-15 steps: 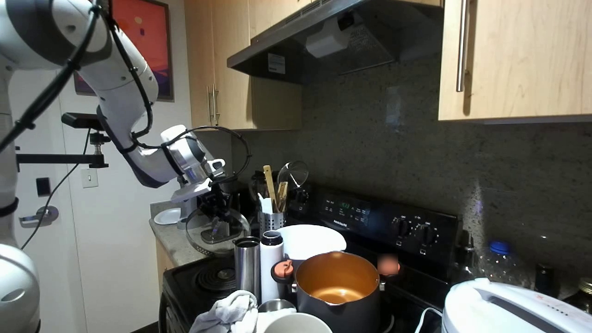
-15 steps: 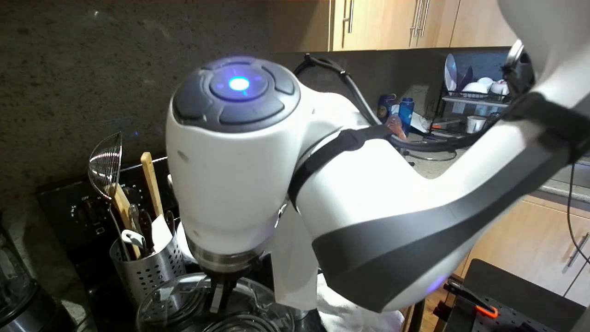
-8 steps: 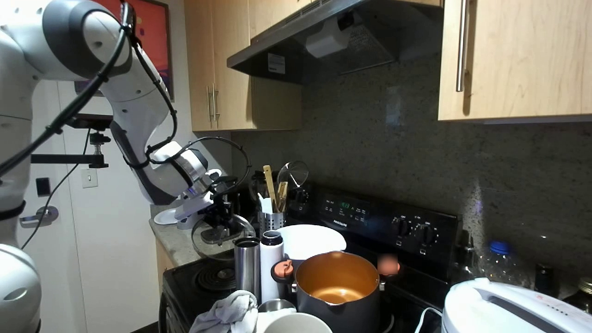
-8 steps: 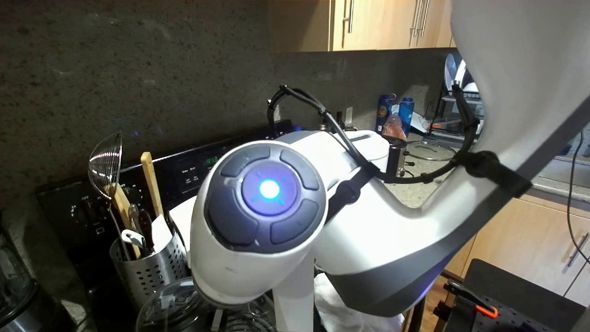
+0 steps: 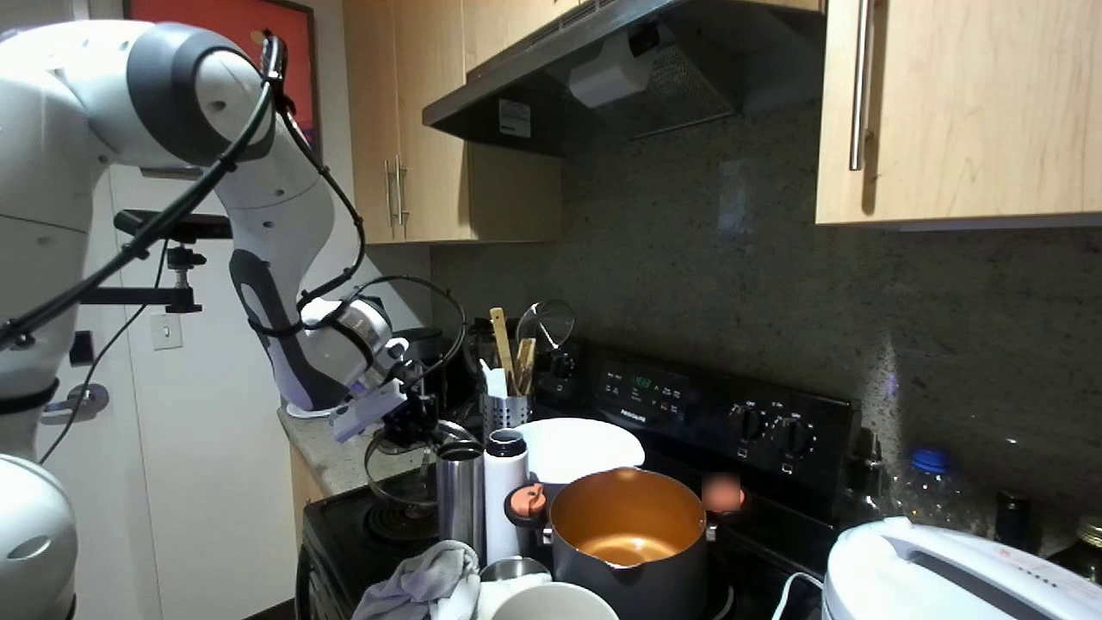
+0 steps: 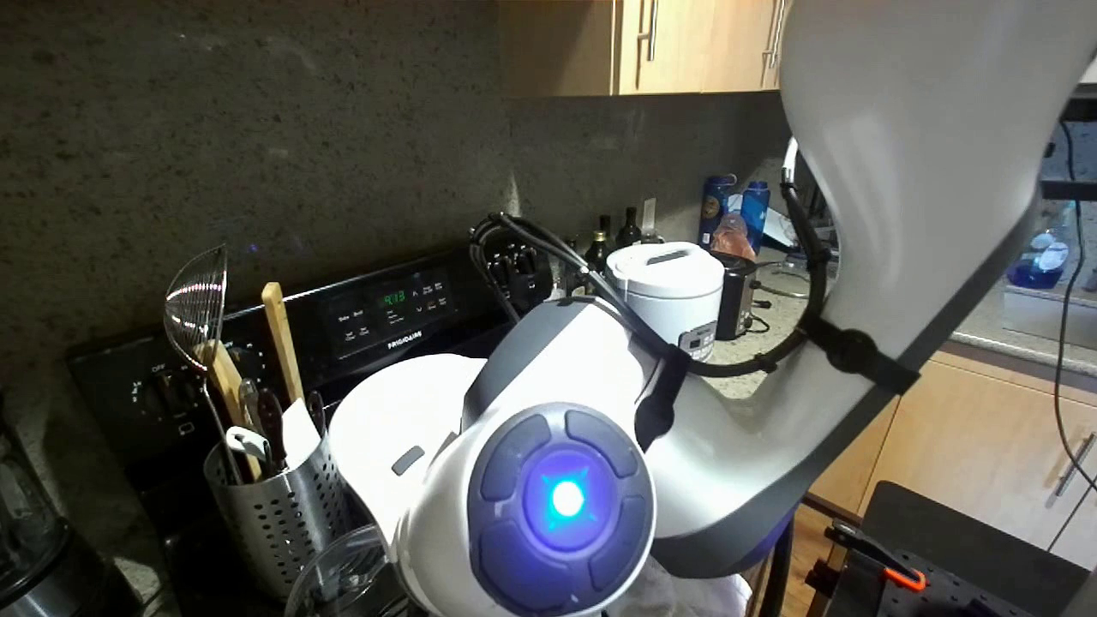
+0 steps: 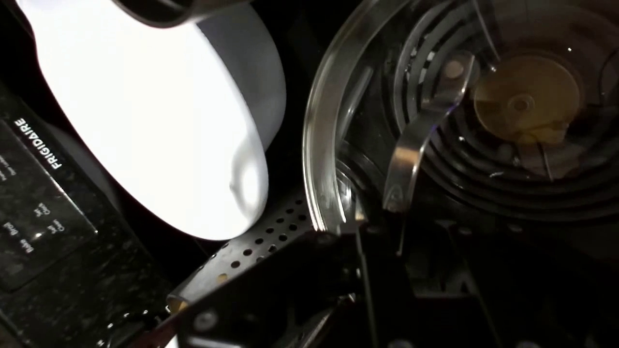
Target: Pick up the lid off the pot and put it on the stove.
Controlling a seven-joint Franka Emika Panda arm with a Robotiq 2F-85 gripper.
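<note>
Apparently, placement is underway: the gripper (image 5: 418,435) clamps the tilted lid (image 7: 435,111) over the left burner (image 5: 400,522) of the stove (image 5: 697,422); levelling and lowering should follow.

Items Around the White Bottle (image 5: 506,495)

In an exterior view, referenced to the bottle: steel tumbler (image 5: 461,498), just beside; perforated utensil holder (image 5: 506,415), behind; white dish (image 5: 585,452), right rear; grey cloth (image 5: 422,585), left front; white rice cooker (image 5: 964,573), right, well apart; range hood (image 5: 538,90), above.
</note>
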